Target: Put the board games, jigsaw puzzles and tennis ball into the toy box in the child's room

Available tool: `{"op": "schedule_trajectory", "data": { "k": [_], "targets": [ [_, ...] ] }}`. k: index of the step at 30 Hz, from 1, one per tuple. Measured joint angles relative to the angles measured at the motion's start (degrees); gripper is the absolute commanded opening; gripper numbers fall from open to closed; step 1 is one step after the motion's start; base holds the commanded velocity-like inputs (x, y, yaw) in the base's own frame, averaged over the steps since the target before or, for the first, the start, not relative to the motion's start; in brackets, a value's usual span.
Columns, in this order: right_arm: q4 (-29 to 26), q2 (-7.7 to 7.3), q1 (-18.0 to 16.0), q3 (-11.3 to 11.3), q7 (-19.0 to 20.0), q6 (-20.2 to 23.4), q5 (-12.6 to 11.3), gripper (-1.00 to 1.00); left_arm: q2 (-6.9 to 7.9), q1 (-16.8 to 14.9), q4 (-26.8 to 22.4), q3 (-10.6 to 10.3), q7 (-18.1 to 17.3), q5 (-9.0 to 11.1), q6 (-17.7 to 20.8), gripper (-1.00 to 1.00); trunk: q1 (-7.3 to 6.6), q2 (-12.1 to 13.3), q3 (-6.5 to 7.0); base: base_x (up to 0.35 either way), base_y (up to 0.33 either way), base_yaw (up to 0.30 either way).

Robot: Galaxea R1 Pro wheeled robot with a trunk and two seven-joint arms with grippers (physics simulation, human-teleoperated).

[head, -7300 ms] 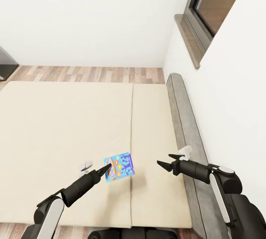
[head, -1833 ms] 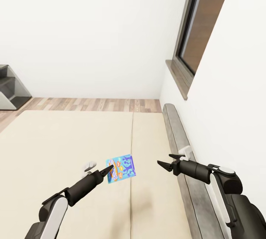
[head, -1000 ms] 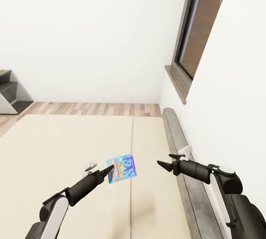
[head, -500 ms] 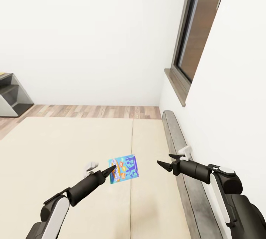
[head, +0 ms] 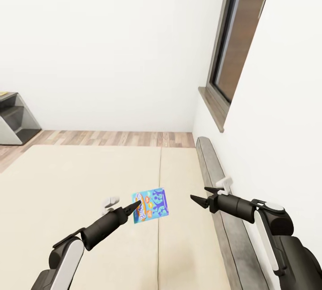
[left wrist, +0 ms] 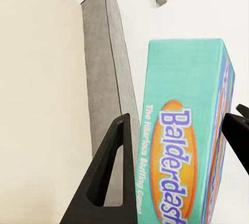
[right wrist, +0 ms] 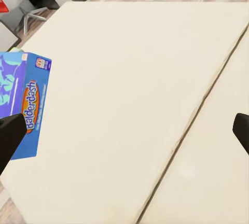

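A small blue board game box (head: 150,203) printed "Balderdash" hangs above the bed (head: 80,182), and my left gripper (head: 133,206) is shut on its edge. In the left wrist view the box (left wrist: 187,146) fills the space between the two dark fingers (left wrist: 110,177). My right gripper (head: 199,199) is open and holds nothing, hovering over the mattress near the grey headboard (head: 214,178). The right wrist view looks across the mattress (right wrist: 140,79) at the held box (right wrist: 23,105). The table, toy box, puzzles and tennis ball are out of view.
A white wall with a dark-framed window (head: 235,44) and its sill (head: 211,106) runs along the right, close behind the headboard. A strip of wood floor (head: 112,138) lies beyond the bed. A dark grey stepped cabinet (head: 13,117) stands at far left.
The whole picture has shifted as the camera moved: more wall and window show, less of the bed's near edge. Both arms keep their pose and the box stays in the left gripper.
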Motion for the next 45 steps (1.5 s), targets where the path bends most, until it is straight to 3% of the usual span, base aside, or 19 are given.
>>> {"op": "schedule_trajectory", "data": {
  "k": [33, 45],
  "targets": [
    [0.0, 0.0, 0.0, 0.05, 0.0, 0.0, 0.02, 1.0, -0.07, 0.06, 0.14, 0.03, 0.41, -0.24, -0.18, -1.0, 0.0, 0.01, 3.1, 0.0, 0.0, 0.0],
    [0.04, -0.14, 0.0, -0.04, 0.0, -0.28, 0.0, 1.0, -0.07, 0.06, 0.21, 0.03, 0.51, -0.28, -0.19, -1.0, 0.0, 0.01, 3.55, 0.0, 0.0, 0.0]
  ]
}}
